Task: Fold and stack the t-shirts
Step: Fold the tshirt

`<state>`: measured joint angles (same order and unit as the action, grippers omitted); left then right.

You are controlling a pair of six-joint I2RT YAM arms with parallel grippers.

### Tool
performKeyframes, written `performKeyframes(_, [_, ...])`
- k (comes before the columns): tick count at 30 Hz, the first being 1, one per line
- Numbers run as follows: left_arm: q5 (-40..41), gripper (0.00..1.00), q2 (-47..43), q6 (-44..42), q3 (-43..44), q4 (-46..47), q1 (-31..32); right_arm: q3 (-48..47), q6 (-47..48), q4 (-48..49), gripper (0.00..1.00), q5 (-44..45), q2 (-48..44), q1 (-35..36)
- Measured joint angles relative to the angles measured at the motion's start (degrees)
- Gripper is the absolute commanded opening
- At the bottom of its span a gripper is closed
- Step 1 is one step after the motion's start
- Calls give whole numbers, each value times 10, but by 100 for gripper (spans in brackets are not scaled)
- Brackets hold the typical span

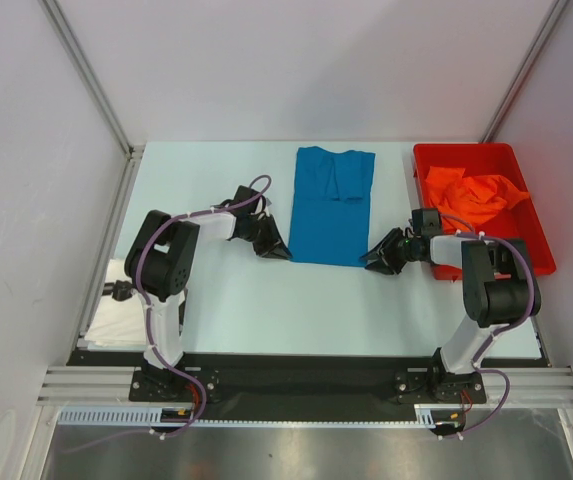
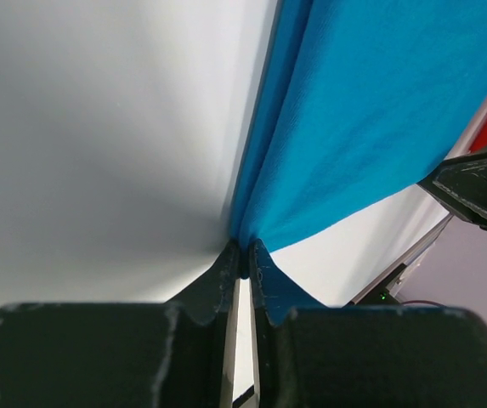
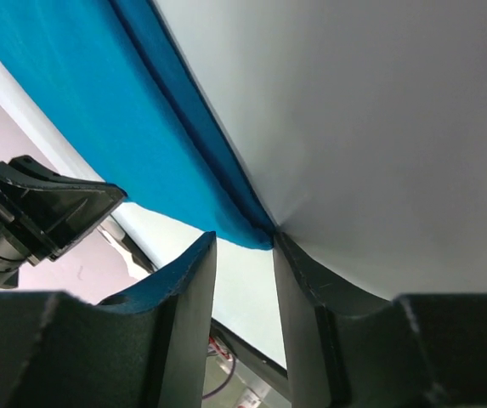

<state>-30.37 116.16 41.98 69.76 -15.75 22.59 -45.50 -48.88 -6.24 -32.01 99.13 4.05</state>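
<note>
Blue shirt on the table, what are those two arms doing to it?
Two robot arms are folding the blue t-shirt, which lies flat between them, already narrowed into a long strip. The left gripper pinches its near left corner. The right gripper sits at the near right corner with its jaws open at the hem, not yet gripping. An orange t-shirt lies crumpled in the red bin on the right.
</note>
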Motion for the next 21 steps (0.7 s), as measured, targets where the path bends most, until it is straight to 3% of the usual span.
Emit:
performKeyframes(4, [0, 9, 0, 0, 0, 0, 0, -2, -9, 0, 31, 9, 4, 2])
performKeyframes(6, [-1, 0, 0, 0, 0, 0, 0, -6, -12, 1, 18, 12, 8, 3])
performKeyframes(8, [-2, 0, 0, -3, 0, 1, 0, -8, -14, 4, 0, 20, 15, 6])
performKeyframes(15, [4, 0, -8, -14, -9, 11, 0, -9, 2, 5, 0, 37, 10, 19])
performKeyframes(21, [31, 0, -75, -16, -102, 52, 1, 49, 21, 21, 0, 71, -49, 56])
